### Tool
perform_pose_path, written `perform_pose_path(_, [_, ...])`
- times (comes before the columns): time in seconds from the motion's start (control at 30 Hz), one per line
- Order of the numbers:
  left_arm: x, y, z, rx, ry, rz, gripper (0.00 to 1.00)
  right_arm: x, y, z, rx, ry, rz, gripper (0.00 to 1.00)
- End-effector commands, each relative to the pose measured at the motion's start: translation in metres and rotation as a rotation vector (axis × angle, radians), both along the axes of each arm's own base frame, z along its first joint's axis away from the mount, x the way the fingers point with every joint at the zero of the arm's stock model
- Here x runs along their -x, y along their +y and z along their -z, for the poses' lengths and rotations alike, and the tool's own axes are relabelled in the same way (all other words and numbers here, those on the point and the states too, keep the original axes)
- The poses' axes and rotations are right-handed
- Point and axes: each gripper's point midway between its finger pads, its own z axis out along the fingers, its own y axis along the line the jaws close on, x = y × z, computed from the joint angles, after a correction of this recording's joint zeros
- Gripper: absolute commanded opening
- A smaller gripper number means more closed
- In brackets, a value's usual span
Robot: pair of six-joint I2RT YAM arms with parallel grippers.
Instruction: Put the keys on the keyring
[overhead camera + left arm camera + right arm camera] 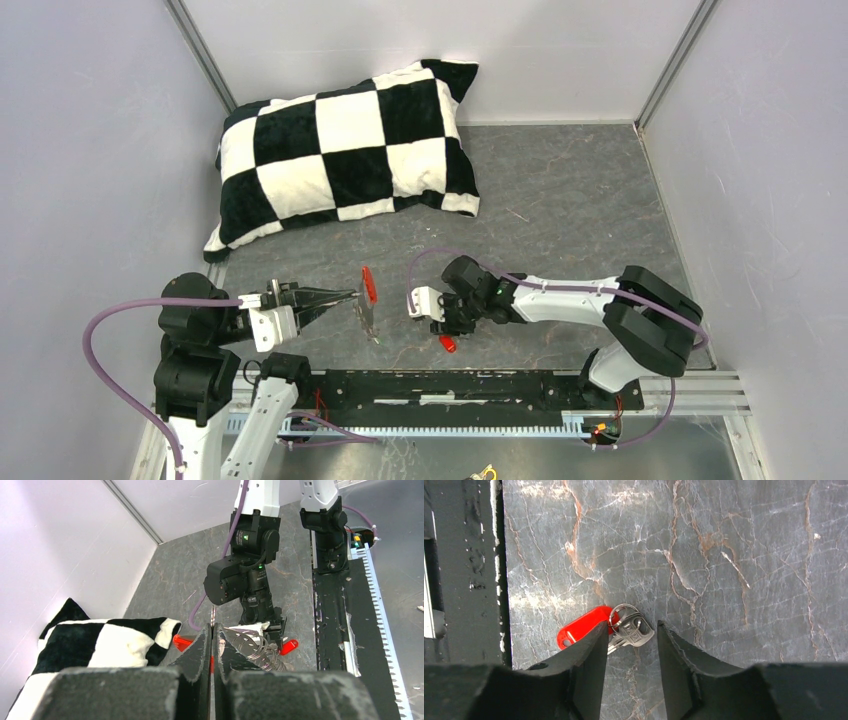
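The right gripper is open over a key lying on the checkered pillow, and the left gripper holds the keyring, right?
No: the key lies on the grey table, not the pillow; the right wrist view shows it. The right gripper is open over it, and the left gripper holds the keyring.

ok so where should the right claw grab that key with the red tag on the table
Take the key by its silver head, pinching across its edges, straight down from above: it lies flat on the table, between the right claw's open fingers, red tag off to one side.
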Motion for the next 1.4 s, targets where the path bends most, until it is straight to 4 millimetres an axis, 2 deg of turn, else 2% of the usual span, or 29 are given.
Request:
perform_pose_path(0.0, [-0.003,0.002,-0.010,-0.003,-0.052,-0.028,0.02,0.001,0.004,0.002,0.014,0.022,-0.032,0.44])
perform_pose_path(0.17, [-0.004,0.003,-0.009,-0.002,-0.049,-0.035,0.02,0.005,0.003,0.004,0.009,0.060,-0.047,0.35])
perform_pose_path(0.37, [-0.004,0.003,-0.008,0.000,-0.039,-0.039,0.03,0.011,0.011,-0.005,-0.041,0.120,-0.075,0.19])
perform_pose_path(0.5, [-0.003,0.003,-0.008,0.000,-0.040,-0.039,0.03,0.011,0.012,-0.007,-0.049,0.132,-0.067,0.15])
perform_pose_path(0.57, [-0.002,0.003,-0.008,0.001,-0.040,-0.038,0.03,0.008,0.011,-0.007,-0.044,0.123,-0.046,0.19])
perform_pose_path(0.63, [-0.002,0.003,-0.008,0.001,-0.041,-0.037,0.03,0.005,0.010,-0.006,-0.041,0.112,-0.022,0.30])
perform_pose_path(0.9, [-0.001,0.003,-0.008,0.002,-0.039,-0.036,0.03,-0.005,0.014,-0.015,-0.076,0.082,0.033,0.43])
perform_pose_path(1.13, [-0.001,0.003,-0.008,0.003,-0.041,-0.036,0.03,-0.008,0.017,-0.014,-0.061,0.090,0.049,0.46])
perform_pose_path(1.37, [0.000,0.003,-0.009,0.003,-0.042,-0.035,0.02,-0.016,0.024,-0.030,-0.105,0.074,0.079,0.49])
